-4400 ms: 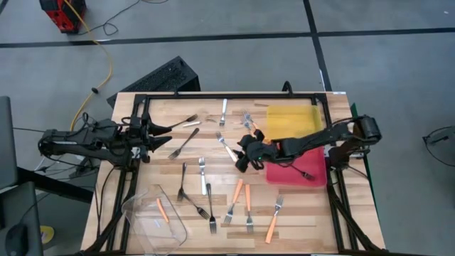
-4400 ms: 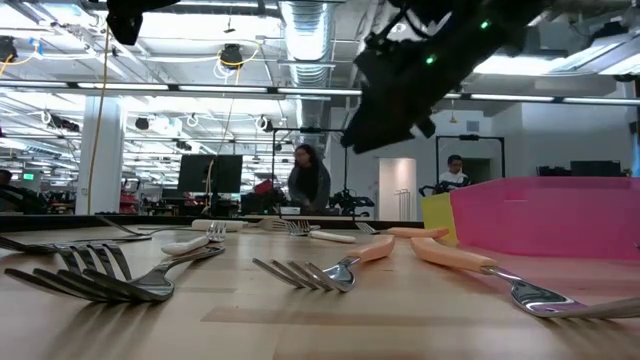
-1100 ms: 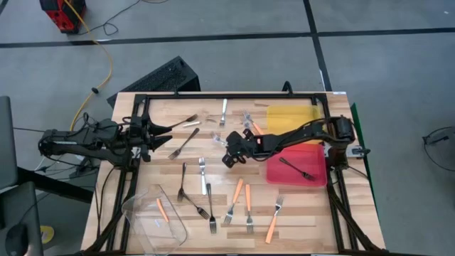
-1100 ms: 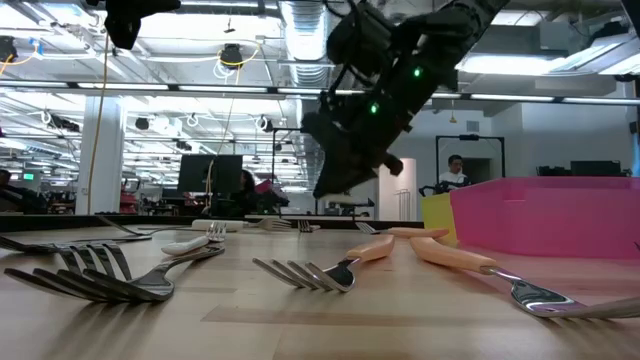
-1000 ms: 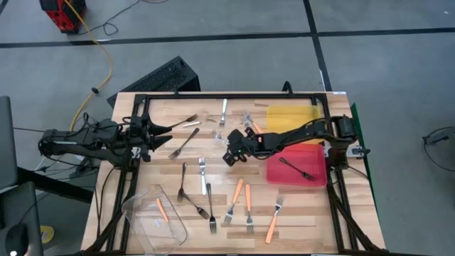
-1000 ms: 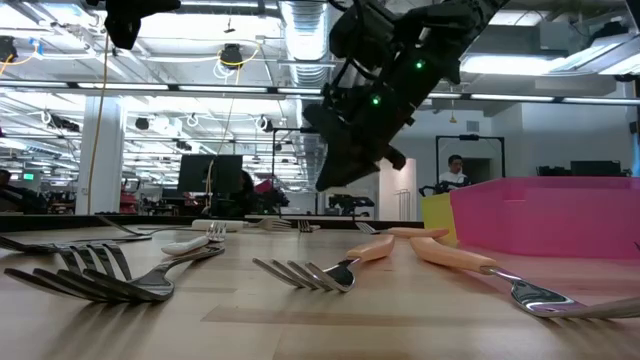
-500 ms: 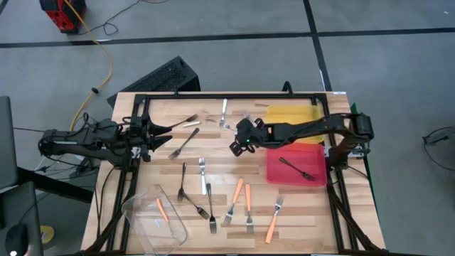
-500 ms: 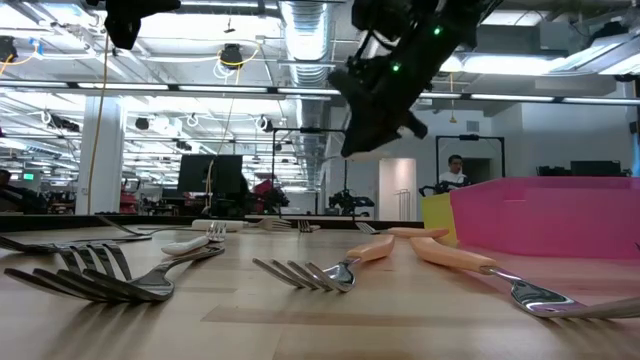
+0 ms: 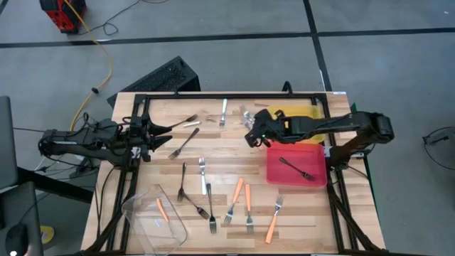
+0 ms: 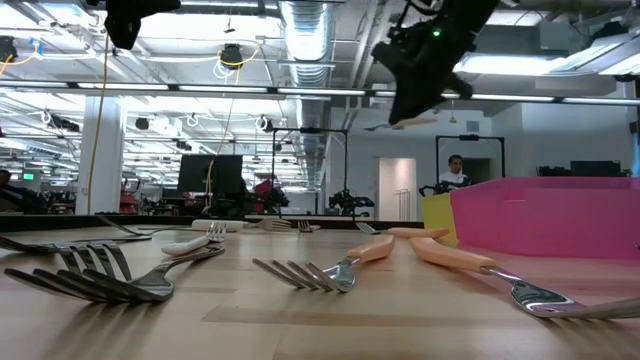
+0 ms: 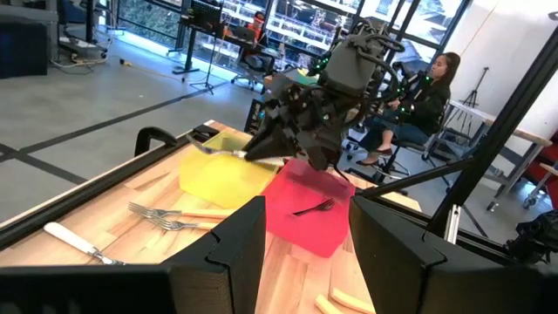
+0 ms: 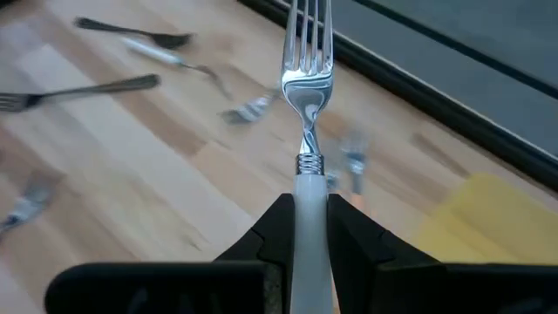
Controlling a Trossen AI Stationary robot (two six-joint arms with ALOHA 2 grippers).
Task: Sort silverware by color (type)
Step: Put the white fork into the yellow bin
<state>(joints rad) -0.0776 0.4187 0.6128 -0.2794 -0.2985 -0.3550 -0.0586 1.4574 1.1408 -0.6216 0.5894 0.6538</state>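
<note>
1. Pale wooden planks make up my table (image 9: pixel 213 153), framed by a black metal rail, with grey floor around it.
2. My right gripper (image 9: pixel 250 136) hangs above the table's far middle, just beside the yellow tray (image 9: pixel 293 116). Its two dark fingers (image 12: pixel 277 228) are drawn in narrow and pinch the white-handled fork (image 12: pixel 307 131) by its smooth cream handle, touching it on both sides.
3. That fork points straight out ahead of the fingers: a slim handle, a ridged metal collar, then a shiny curved neck and four thin tines. From the low view it is lifted clear of the wood.
4. My left gripper (image 9: pixel 165 129) waits at the table's left edge, its fingers partly apart and holding nothing.
5. One black fork (image 9: pixel 296 168) lies inside the red tray (image 9: pixel 277 171), a walled, round-cornered plastic bin touching the yellow one.
6. Orange-handled forks (image 9: pixel 235 198) lie scattered on the near middle planks, metal tines shiny against the matte handles; dark forks (image 9: pixel 182 180) lie beside them toward the left.
7. At the near left corner stands a clear plastic tub (image 9: pixel 153 215), thin-walled and rounded, with one orange piece in it.
</note>
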